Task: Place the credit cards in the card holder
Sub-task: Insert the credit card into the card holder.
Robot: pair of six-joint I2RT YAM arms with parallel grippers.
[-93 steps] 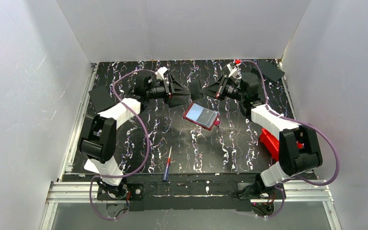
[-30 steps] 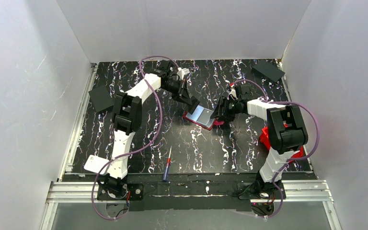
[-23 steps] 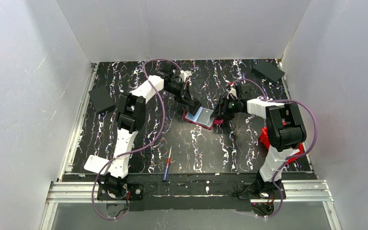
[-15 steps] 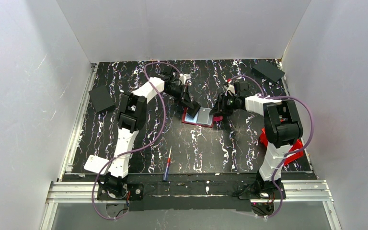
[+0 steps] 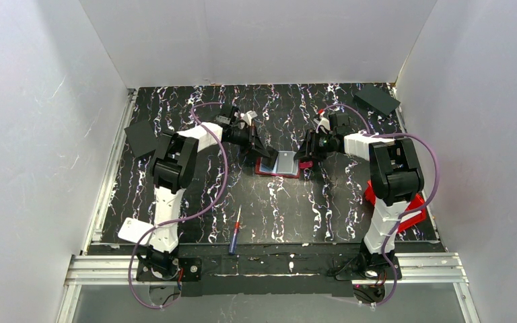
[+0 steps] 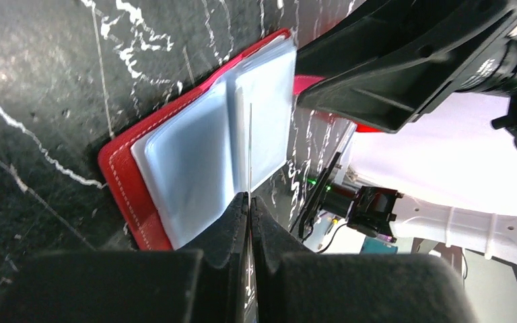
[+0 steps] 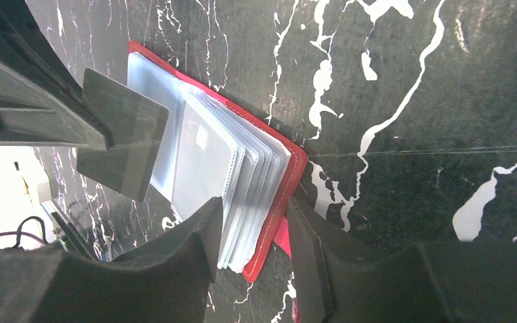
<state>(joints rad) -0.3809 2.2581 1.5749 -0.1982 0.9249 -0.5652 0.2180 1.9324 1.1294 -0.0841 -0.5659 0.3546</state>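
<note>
Holder position: the card holder [image 5: 277, 165] lies open on the desk [image 5: 309, 202], near the middle and a little toward 12 o'clock, between the two hands.
Left hand: at the holder's 9 o'clock, the left hand [image 6: 250, 202] is pinched tight on one credit card [image 7: 122, 138], which it holds on edge above the open pockets.
Reason for the edge-on hold: it looks as if the card's leading edge is aimed at a pocket mouth, so that it slides in instead of landing flat on top.
Right hand: at 3 o'clock, the right hand [image 7: 254, 215] is part open over the holder's outer edge, with sleeves and cover between its fingers.
Reason for the position: probably to stop the case sliding or folding shut under the push.
Cover: red and leather-like, with pale stitching along the rim.
Sleeves [image 7: 209, 168]: clear, glossy plastic leaves, fanned in a stack.
Card: thin, stiff, grey and rectangular.
Desk surface: smooth black with white marbled veins.
</note>
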